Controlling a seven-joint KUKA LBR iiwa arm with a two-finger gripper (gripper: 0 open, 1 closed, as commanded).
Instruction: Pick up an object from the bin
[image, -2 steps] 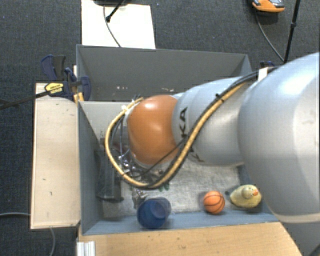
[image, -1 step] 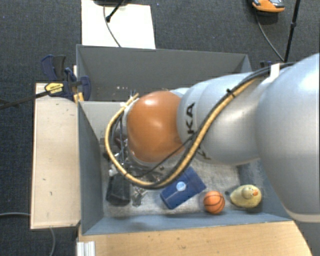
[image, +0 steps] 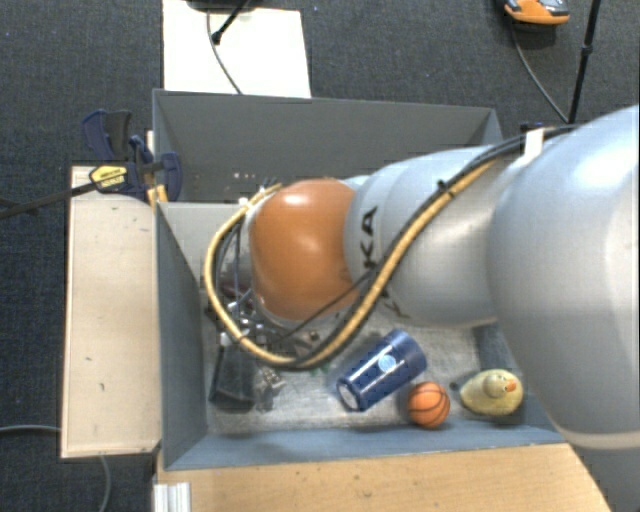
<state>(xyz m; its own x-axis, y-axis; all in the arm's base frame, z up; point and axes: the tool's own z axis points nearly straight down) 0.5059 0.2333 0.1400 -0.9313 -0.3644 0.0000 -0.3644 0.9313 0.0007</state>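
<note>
Hovering low in the bin's (image: 185, 300) near-left corner.
The gripper (image: 255, 375) hangs over a dark block (image: 230, 385), perhaps wedged by the wall there; whether it is clenched cannot be told. Can (image: 380, 370), ball (image: 428, 405) and duck (image: 490, 392) lie well apart, right.

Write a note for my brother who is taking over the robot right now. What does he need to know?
The tool is low in the front left corner of the bin, under the orange wrist cover. Whether it grips anything is hidden.
Things: a blue can lies on its side at mid-front, a small orange ball beside it, and a yellow duck further right.
Done: the arm is in the bin.
Left: grasp one thing and lift it out.
</note>
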